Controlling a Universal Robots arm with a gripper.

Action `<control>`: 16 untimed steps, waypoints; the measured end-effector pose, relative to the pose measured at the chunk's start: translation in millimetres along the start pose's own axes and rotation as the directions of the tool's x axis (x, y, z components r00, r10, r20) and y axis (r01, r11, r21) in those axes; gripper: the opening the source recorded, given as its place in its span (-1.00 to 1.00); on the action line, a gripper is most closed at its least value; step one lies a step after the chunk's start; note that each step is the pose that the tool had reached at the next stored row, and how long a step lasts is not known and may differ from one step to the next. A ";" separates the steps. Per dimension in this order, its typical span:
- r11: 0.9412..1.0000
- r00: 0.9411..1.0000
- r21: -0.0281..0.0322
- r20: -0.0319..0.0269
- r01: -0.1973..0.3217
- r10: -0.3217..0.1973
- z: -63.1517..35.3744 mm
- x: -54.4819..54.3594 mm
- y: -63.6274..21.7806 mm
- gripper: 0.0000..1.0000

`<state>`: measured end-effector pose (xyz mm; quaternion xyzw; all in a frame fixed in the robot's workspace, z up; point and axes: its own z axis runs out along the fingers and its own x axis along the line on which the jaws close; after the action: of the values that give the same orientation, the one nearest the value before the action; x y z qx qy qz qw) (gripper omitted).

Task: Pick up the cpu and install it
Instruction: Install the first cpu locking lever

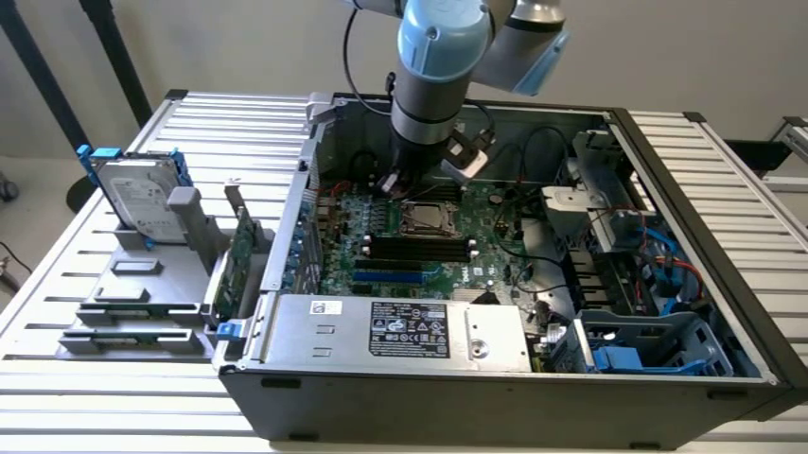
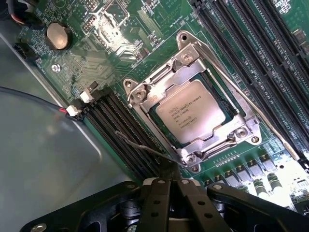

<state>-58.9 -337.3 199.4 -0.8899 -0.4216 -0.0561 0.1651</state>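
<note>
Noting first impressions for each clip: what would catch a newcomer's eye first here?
The light-blue robot arm reaches down into the open computer case, its shut gripper close above the green motherboard. Close by the gripper, the silver cpu sits in its metal-framed socket. On the exterior view's left, a hard drive in blue brackets stands on a grey rack.
</note>
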 end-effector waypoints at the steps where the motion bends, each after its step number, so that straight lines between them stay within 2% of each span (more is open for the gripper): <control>1: 1.000 1.000 -0.001 0.001 0.000 0.000 0.0 0.0 0.0 -0.79; 9: 1.000 1.000 -0.006 0.007 0.000 0.000 0.0 0.5 0.6 -0.79; 16: 1.000 1.000 -0.008 0.009 0.000 0.000 0.1 2.1 2.6 -0.79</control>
<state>-55.5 -337.2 199.2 -0.8908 -0.4220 -0.0536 0.1598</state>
